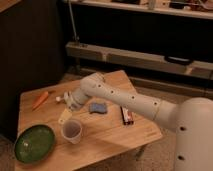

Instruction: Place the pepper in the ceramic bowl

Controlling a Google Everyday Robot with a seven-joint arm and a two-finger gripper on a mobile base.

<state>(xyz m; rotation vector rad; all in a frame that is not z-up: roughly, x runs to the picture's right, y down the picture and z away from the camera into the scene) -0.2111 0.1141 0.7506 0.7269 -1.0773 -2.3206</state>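
Observation:
The pepper, slim and orange, lies on the wooden table near its far left corner. The ceramic bowl, a shallow dark green dish, rests at the front left corner. My white arm reaches in from the right across the table. Its gripper hangs low over the table to the right of the pepper and behind the bowl. It is open, apart from the pepper, and holds nothing.
A translucent plastic cup stands just right of the bowl. A blue sponge and a dark bar lie mid-table. The small white piece by the gripper is the tip of its own finger. A dark wall and shelves stand behind.

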